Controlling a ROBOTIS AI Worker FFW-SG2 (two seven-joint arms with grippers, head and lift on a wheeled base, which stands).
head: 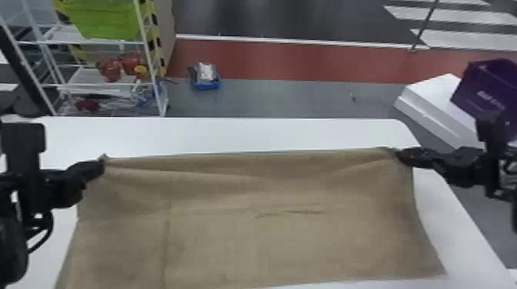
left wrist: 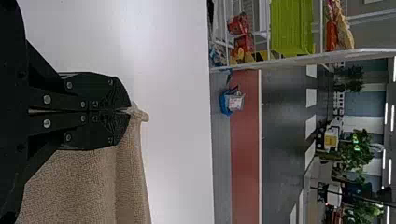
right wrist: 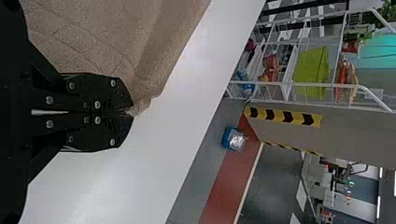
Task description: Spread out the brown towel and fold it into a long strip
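Close below us, the white table bore our brown towel, spread wide. We judged it soft, light and apt to sag between holds. Near the table's far edge, our left gripper and right gripper pinched its far corners, best holds for folding.

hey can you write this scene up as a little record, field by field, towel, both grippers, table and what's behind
towel: brown, spread wide, lightly creased
left gripper: shut on far left corner
right gripper: shut on far right corner
table: white, under the towel
behind, left: white rack with green bin
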